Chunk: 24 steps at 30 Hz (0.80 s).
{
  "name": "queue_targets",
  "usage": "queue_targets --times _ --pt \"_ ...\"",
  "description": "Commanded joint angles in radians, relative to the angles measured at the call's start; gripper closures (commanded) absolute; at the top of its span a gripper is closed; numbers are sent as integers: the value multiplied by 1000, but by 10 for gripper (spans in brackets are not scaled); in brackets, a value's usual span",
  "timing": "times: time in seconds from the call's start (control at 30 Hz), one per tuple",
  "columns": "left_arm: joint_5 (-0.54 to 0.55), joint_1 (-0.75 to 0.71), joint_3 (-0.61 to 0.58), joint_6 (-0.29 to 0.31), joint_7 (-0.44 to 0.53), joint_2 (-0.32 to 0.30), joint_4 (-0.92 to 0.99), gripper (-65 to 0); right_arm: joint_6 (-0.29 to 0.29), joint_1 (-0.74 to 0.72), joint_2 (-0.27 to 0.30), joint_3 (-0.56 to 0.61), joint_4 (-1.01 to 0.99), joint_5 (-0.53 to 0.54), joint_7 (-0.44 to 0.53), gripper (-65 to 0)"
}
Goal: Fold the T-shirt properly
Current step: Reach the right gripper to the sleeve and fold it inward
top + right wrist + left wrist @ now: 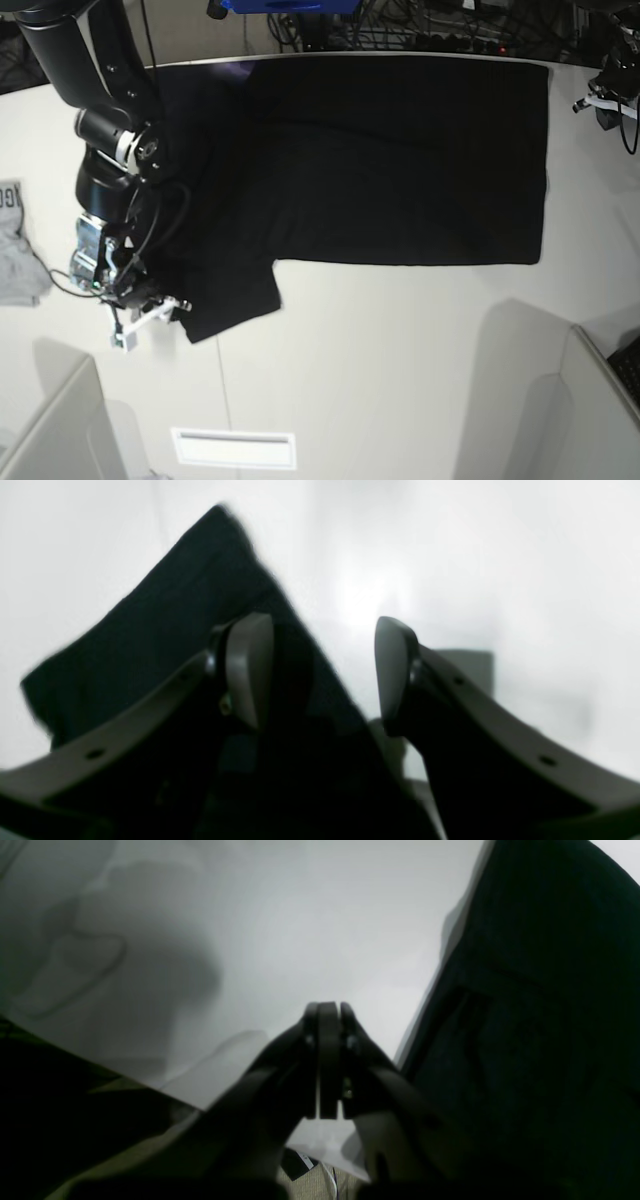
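Looking through the left wrist view, the left gripper [327, 1012] has its jaws pressed together with nothing between them, hanging over bare white table [300, 915]; the shirt [540, 1015] fills the right side of that view, apart from the fingers.

In the right wrist view, the right gripper [325, 675] stands wide, holding nothing — one finger [247, 667] sits over the black cloth, the other over table, so the jaws straddle the shirt's edge (the picture is blurred, so whether a pad touches cloth I cannot tell).

From the base view, the shirt lies spread flat across the far half of the table, plain black side up, one sleeve [225, 295] jutting toward the near edge, with the right gripper just beside it. A small grey garment [15, 250] lies well apart at the left edge.

The step in hand looks like taking that sleeve to fold it inward. To do it well, I would bite a single layer close to the hem, lift only slightly, and carry it straight across — so the body stays unwrinkled.
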<state>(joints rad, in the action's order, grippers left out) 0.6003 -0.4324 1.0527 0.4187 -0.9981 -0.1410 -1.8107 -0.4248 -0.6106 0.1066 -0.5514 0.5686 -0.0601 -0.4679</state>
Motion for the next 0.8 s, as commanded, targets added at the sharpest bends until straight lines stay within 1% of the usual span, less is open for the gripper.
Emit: queue_targets --times 0.0,0.17,0.2,0.3,0.47,0.5,0.53,0.57,0.6,0.67,0.73,0.77 --pt "10 -1 5 1 18 -18 -13 0 -10 -1 0 3 0 -11 -41 -309" --pt "10 17 5 1 18 -18 -11 0 -15 16 0 3 0 -11 -41 -225" --pt "8 20 5 1 17 -18 -11 0 -22 19 -8 4 0 -11 -41 -219" --pt "8 27 4 1 15 -18 -11 0 -81 27 -25 6 0 -16 -41 -216" --pt "8 43 4 1 14 -18 -10 0 -82 31 -26 6 0 -16 -36 -213" --pt "8 45 4 1 14 -18 -10 0 -82 31 -26 6 0 -16 -35 -192" --pt "8 47 4 1 14 -18 -8 0 -82 31 -23 6 0 -16 -35 -155" --pt "8 48 1 1 14 -18 -8 0 -82 31 -21 6 0 -16 -35 -87" --pt "8 57 -16 1 14 -19 -2 0 -82 31 -20 6 0 -16 -35 -6" --pt "-3 77 -67 -2 14 -47 16 0 -82 28 -18 6 0 -16 -35 0" --pt "-44 114 -142 -4 14 -84 55 0 -82 28 -18 6 0 -16 -35 0" --pt "-64 139 -167 -4 14 -91 75 0 -81 28 -18 6 0 -16 -35 0"
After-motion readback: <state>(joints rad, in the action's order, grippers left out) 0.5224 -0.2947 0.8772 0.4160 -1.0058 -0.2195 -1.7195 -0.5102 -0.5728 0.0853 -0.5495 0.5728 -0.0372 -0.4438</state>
